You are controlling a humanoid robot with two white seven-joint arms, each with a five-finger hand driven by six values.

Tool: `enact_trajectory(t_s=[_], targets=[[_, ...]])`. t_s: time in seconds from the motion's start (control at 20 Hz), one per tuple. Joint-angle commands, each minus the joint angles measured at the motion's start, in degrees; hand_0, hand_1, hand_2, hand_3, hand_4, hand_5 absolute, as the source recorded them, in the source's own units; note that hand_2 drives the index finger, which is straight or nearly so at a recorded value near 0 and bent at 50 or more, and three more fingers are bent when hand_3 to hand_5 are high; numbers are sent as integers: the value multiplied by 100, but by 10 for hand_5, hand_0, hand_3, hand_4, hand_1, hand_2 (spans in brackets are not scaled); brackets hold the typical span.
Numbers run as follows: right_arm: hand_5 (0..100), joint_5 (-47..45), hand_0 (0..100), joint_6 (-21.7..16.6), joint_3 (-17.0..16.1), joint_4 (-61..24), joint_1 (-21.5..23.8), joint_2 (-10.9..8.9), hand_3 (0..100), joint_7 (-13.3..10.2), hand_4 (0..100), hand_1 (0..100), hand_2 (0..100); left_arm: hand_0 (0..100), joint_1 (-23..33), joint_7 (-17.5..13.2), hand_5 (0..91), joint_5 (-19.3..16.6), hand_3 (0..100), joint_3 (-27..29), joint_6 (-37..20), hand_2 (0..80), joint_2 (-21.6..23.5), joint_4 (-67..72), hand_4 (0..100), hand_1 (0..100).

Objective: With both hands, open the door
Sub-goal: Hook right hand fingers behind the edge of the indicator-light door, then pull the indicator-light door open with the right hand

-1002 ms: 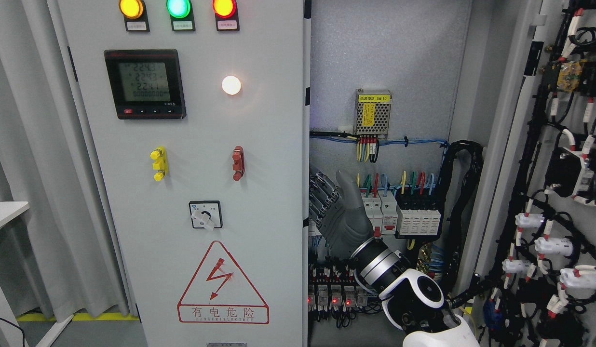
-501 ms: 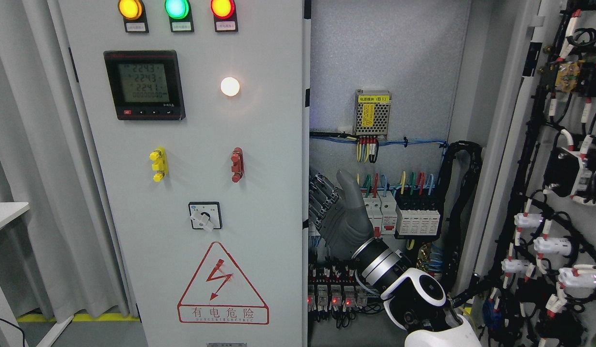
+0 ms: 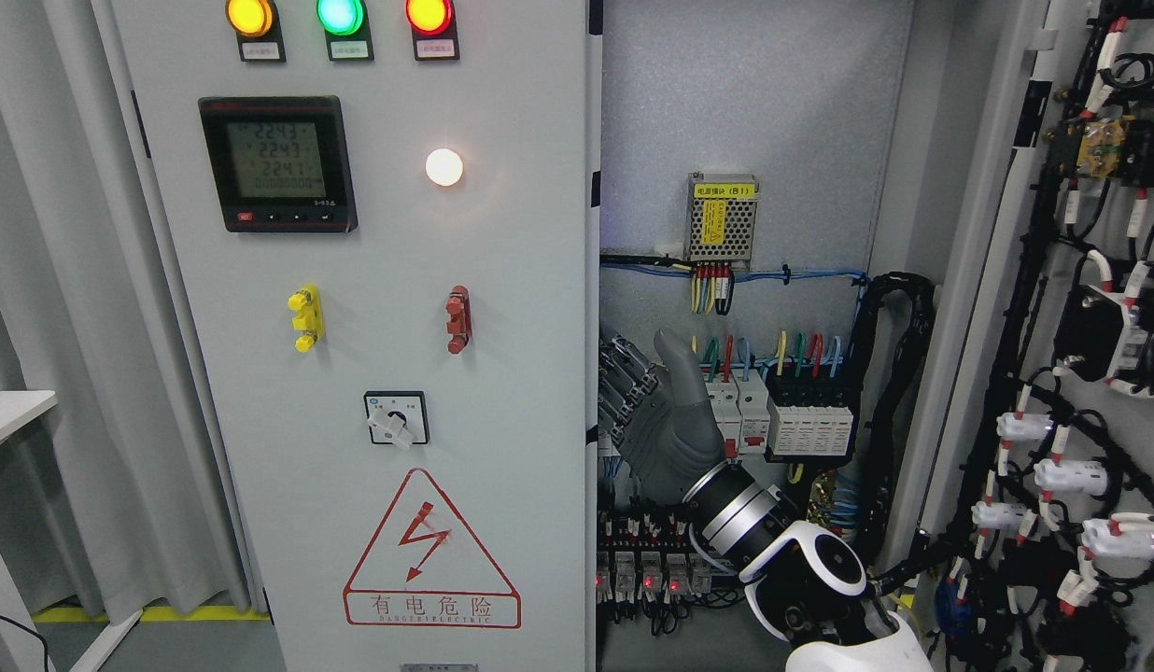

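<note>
- My right hand (image 3: 666, 415) reaches inside the cabinet, fingers (image 3: 624, 387) hooked around the left door (image 3: 372, 327) at its vertical free edge, thumb up.
- That door lies just left of them, closed.
- Right door (image 3: 1053, 327) stands open; left hand unseen.

Grey left door (image 3: 372, 373) shut, right door (image 3: 1090, 355) open

right hand (image 3: 666, 425) grey | wrist silver-ringed black | forearm white
</note>
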Motion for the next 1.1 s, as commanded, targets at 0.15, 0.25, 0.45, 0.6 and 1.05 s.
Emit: enact_trajectory(t_s=[0.15, 0.25, 0.45, 0.6, 1.05], targets=[[0, -6, 218, -13, -20, -122, 21, 0, 0, 185, 0, 0, 0, 296, -44, 2, 0, 2, 28, 7, 19, 28, 79, -141, 36, 0], [0, -6, 218, -13, -29, -113, 21, 0, 0, 194, 0, 0, 0, 296, -53, 2, 0, 2, 28, 7, 11, 28, 79, -141, 36, 0], [0, -6, 218, -13, -47, -122, 21, 0, 0, 238, 0, 0, 0, 296, -53, 2, 0, 2, 28, 7, 11, 28, 79, -141, 36, 0], [0, -6, 218, -22, -108, -183, 99, 0, 0, 352, 0, 0, 0, 296, -44, 2, 0, 2, 28, 7, 11, 28, 88, -141, 36, 0], [0, 29, 218, 30, 533, -1027, 425, 0, 0, 282, 0, 0, 0, 295, -53, 2, 0, 2, 28, 7, 2, 28, 97, -141, 37, 0]])
